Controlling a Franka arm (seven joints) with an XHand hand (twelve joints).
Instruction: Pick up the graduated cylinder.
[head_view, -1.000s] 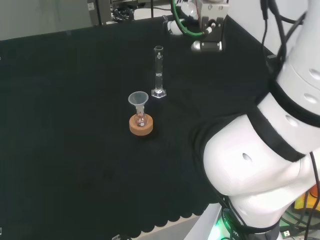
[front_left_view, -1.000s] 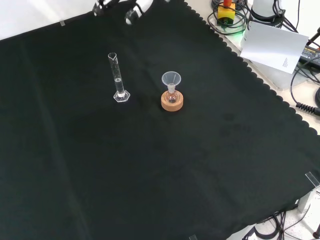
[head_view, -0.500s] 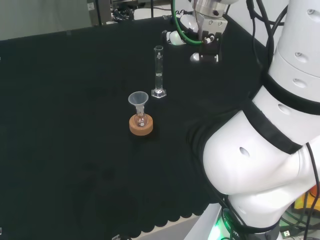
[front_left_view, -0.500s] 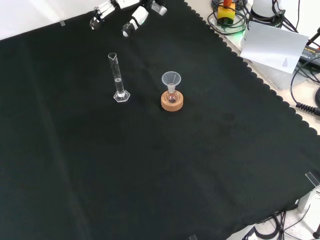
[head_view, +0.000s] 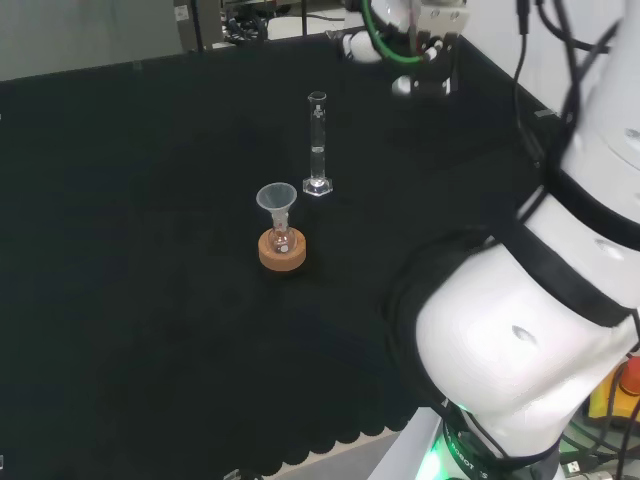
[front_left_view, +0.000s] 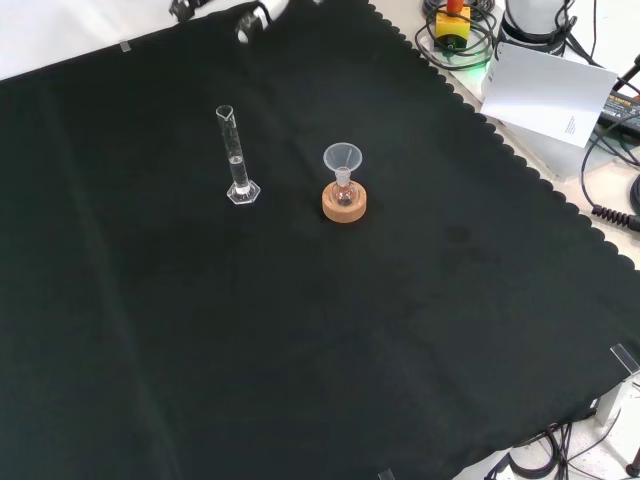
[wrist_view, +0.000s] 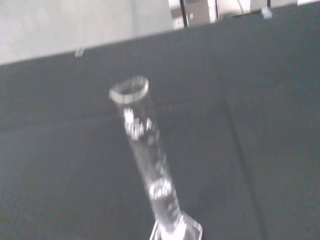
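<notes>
Just behind the cork stand (front_left_view: 344, 205) in the head view, the graduated cylinder (front_left_view: 236, 156) stands upright on its clear foot, well apart from the hand (front_left_view: 247, 22) up at the front view's top edge, whose finger spread I cannot tell

A laboratory bench: a scallop-edged black cloth (front_left_view: 420, 330) carries a tall clear glass graduated cylinder on a hexagonal foot (front_left_view: 236, 158). Just beside that cylinder, a small round glass flask (front_left_view: 343, 193) topped with a clear funnel (front_left_view: 342, 158) sits in a cork ring stand (front_left_view: 344, 206). Well apart from the cylinder, beyond the cloth's edge, lie tangled black cables (front_left_view: 610, 180).
</notes>
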